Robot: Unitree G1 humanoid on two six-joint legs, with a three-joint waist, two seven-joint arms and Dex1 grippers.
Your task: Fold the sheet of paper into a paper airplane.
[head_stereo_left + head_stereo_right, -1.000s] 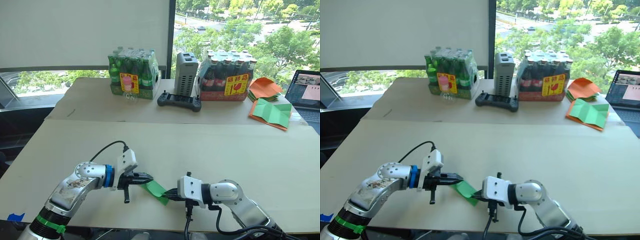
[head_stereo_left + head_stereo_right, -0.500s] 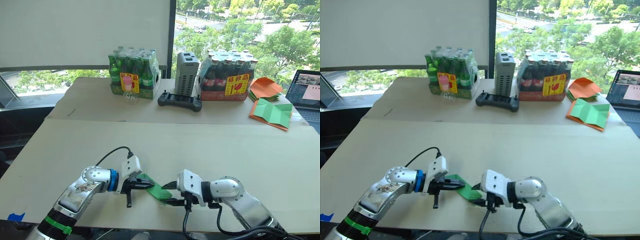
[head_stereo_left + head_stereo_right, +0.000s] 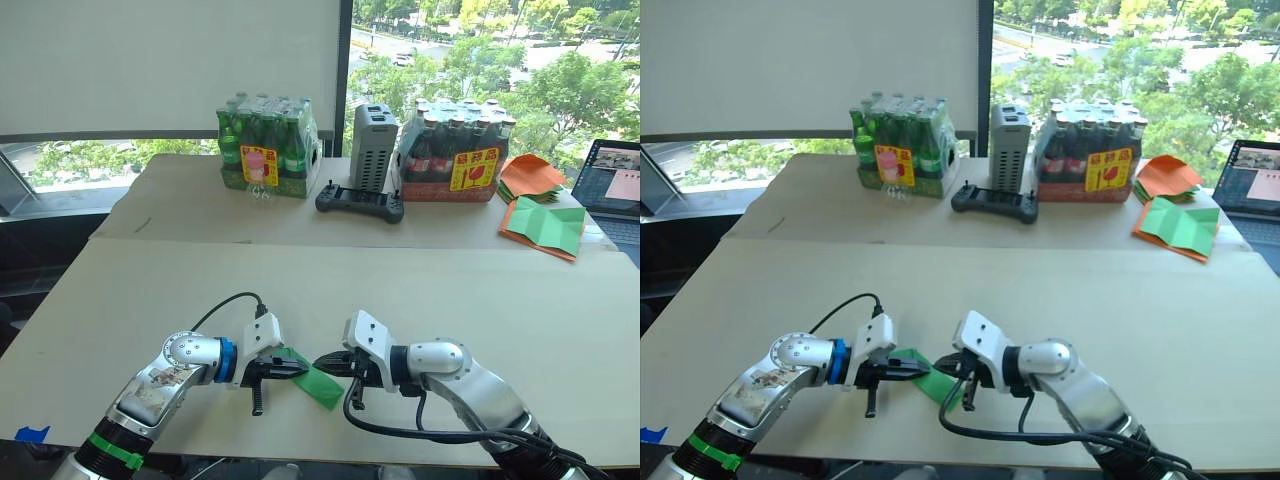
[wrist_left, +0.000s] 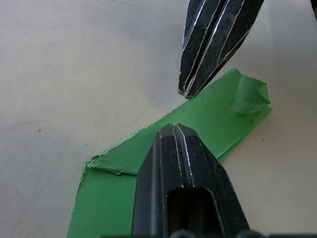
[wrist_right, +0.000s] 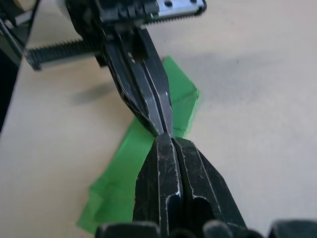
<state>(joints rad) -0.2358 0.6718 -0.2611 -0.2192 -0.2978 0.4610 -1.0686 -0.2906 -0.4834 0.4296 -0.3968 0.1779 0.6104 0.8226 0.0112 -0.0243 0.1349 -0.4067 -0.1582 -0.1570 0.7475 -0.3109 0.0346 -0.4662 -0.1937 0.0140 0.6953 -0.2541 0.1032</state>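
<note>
The thin bright green sheet of paper (image 3: 315, 381), folded down to a narrow creased strip, is lying flat near the front edge of the pale tan table (image 3: 500, 290), between the two arms. The left gripper (image 3: 296, 369) is pressing its two black fingers together on the strip's near end. The right gripper (image 3: 322, 363), also with fingers drawn together, is now meeting it tip to tip above the paper. A second ago the right gripper was lower and out at the strip's far end, with the paper stretched between the two; it has since swung up and inward. Whether the right fingertips are pinching paper or merely touching it is hard to tell from the wrist views, though no paper shows between them. The far end is curling up loose, so the right arm is probably repositioning for the next crease, with the dart far from finished. The orange-bordered green sheet (image 3: 545, 226) is resting well apart at the table's far right.
</note>
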